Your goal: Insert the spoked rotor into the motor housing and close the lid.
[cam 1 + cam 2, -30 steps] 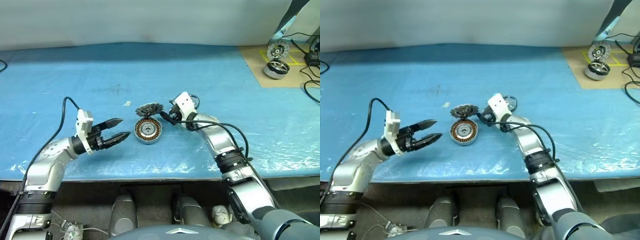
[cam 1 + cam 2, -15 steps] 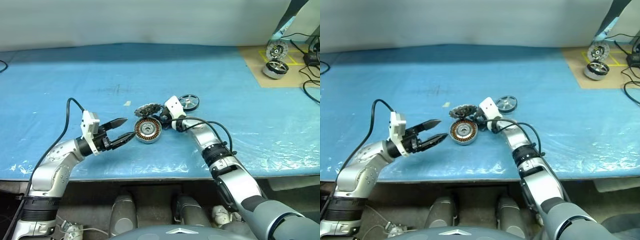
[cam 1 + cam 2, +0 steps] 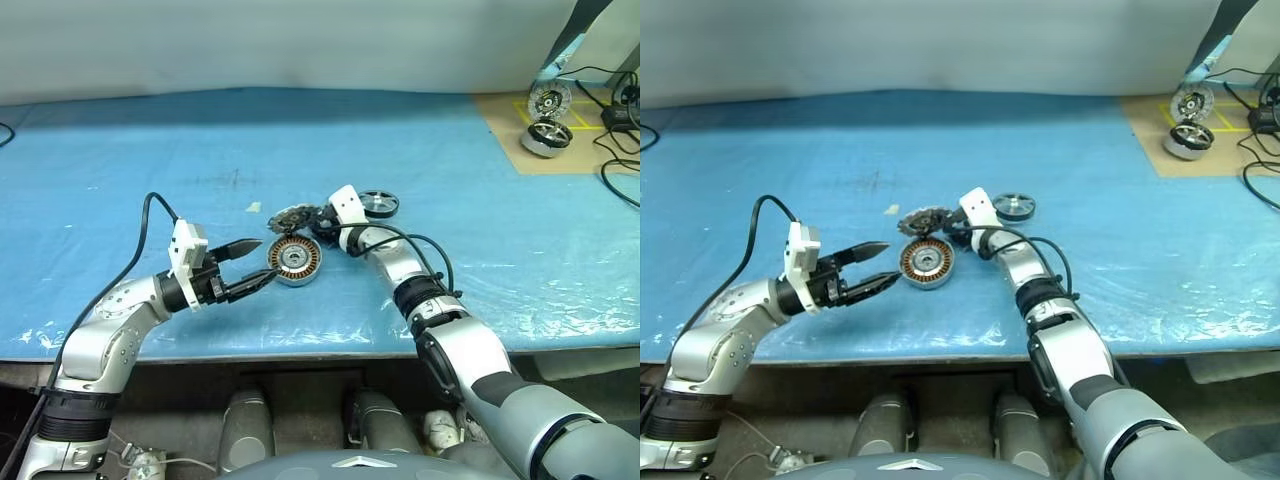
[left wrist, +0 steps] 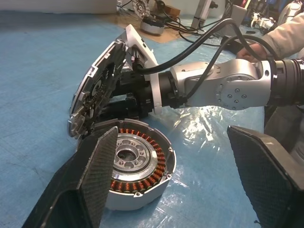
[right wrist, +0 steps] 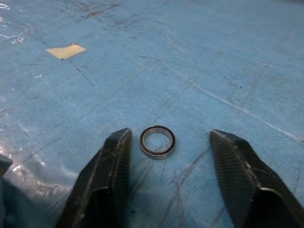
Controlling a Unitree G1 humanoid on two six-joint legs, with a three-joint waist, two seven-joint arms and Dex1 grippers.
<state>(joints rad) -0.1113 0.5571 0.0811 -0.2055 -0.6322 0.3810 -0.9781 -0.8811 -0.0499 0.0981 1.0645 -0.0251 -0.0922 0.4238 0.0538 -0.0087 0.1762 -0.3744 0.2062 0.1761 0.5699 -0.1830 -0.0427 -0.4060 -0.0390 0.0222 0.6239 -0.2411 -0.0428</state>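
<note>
- We see the round silver-rimmed motor housing with copper windings (image 3: 295, 260) lying flat on the blue plastic-covered table (image 3: 130, 150), uncovered.
- The left gripper (image 3: 263, 261) hovers just beside the housing with its black fingers spread wide and nothing between them.
- The silver-grey toothed lid (image 3: 289, 216) stands tilted on edge just behind the housing, close against the right arm's wrist.
- The right gripper (image 5: 171, 134) has its jaws apart, gripping nothing; a tiny thin ring (image 5: 157, 142) lies on the sheet between them.
- The black spoked rotor with the shiny rim (image 3: 378, 204) rests flat behind the right arm.

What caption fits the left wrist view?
Open left gripper frames the housing; lid stands tilted beside it.
</note>
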